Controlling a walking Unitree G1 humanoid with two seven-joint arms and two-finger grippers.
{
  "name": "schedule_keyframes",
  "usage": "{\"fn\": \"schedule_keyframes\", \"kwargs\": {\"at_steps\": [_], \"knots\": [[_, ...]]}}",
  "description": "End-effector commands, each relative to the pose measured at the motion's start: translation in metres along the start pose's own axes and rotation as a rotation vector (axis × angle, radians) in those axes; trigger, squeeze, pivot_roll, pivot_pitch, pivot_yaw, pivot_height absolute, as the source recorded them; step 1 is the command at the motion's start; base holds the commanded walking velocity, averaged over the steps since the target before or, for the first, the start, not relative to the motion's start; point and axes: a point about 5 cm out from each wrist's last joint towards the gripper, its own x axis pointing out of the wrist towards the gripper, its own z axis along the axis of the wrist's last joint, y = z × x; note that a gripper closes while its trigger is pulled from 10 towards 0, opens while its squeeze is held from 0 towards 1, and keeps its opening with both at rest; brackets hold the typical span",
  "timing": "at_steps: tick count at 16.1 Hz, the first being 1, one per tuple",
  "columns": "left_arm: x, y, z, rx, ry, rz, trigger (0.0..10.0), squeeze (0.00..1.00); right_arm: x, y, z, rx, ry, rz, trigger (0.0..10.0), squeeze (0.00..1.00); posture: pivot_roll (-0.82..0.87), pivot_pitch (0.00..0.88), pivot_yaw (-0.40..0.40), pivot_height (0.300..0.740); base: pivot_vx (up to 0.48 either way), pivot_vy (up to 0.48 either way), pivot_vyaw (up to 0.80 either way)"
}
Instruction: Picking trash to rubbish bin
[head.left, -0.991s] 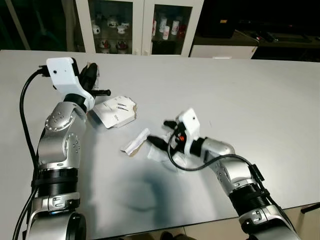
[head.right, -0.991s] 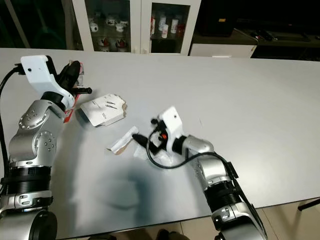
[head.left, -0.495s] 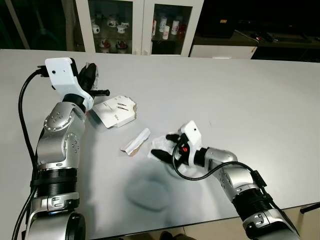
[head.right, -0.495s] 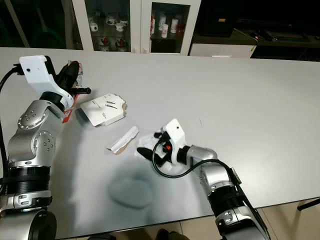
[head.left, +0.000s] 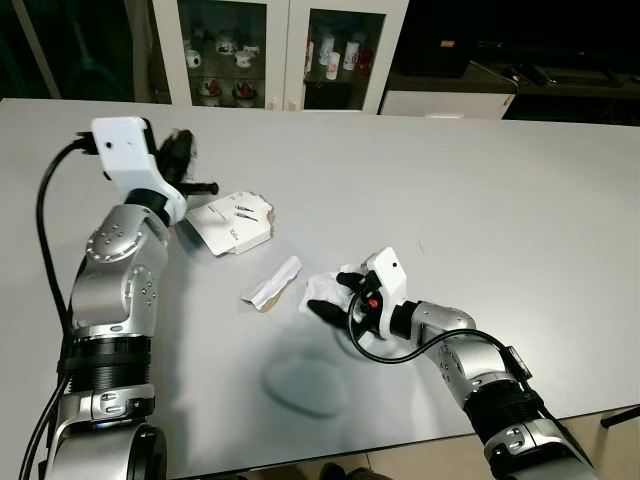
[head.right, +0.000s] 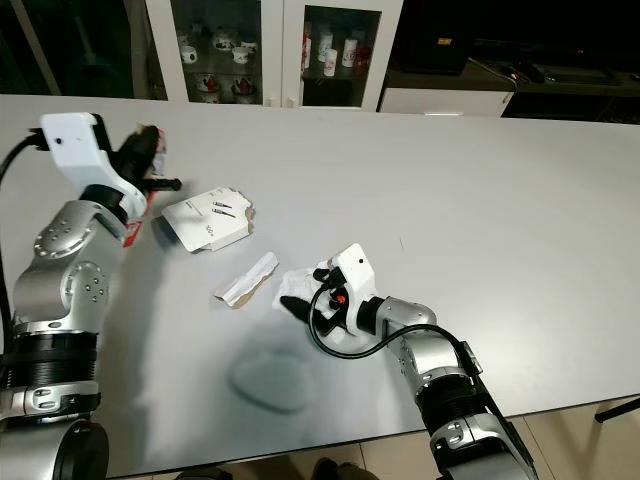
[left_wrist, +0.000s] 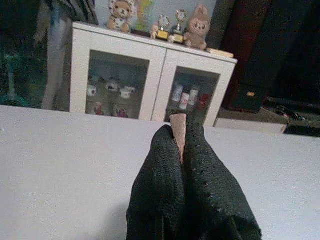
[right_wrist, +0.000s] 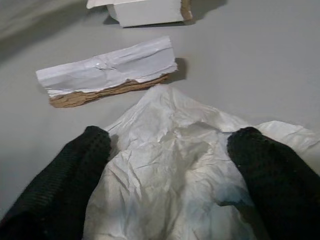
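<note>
A crumpled white paper (head.left: 322, 288) lies on the grey table (head.left: 480, 180) in front of me. My right gripper (head.left: 332, 294) is low over it, open, with one black finger (right_wrist: 75, 165) on each side of the paper (right_wrist: 175, 170). My left gripper (head.left: 186, 160) is raised at the far left, shut on a thin brownish scrap of trash (left_wrist: 178, 130) that sticks out past its fingertips. A torn white-and-brown cardboard strip (head.left: 272, 283) lies just left of the paper. A flattened white box (head.left: 232, 222) lies beyond the strip.
A white glass-door cabinet (head.left: 280, 50) with cups stands behind the table. A dark low unit (head.left: 520, 70) is at the back right. The table's near edge (head.left: 400, 455) runs close below my right arm.
My right gripper has come down and nearer, from beside the crumpled paper to straddling it. The left arm has barely moved and keeps its scrap.
</note>
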Motion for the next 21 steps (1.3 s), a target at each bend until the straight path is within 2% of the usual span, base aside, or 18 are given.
{"fn": "schedule_keyframes", "kwargs": {"at_steps": [1, 4, 15, 21], "knots": [[0.002, -0.006, -0.003, 0.008, 0.028, -0.036, 10.0, 0.00, -0.006, -0.005, -0.015, 0.036, 0.062, -0.032, 0.0, 0.00, 0.03, 0.088, -0.118, 0.740, 0.000, 0.000, 0.00], [0.001, -0.005, -0.007, 0.031, 0.061, -0.046, 10.0, 0.00, -0.004, -0.004, -0.016, 0.036, 0.062, -0.039, 0.0, 0.00, 0.03, 0.091, -0.115, 0.740, 0.000, 0.000, 0.00], [-0.001, -0.005, -0.007, 0.038, 0.072, -0.049, 10.0, 0.00, -0.001, -0.003, -0.011, 0.014, 0.035, -0.036, 0.0, 0.00, 0.04, 0.089, -0.116, 0.740, 0.000, 0.000, 0.00], [0.001, -0.006, -0.006, 0.042, 0.070, -0.065, 10.0, 0.00, 0.001, -0.008, 0.012, -0.014, -0.048, -0.051, 0.0, 0.00, 0.03, 0.052, -0.101, 0.740, 0.000, 0.000, 0.00]]}}
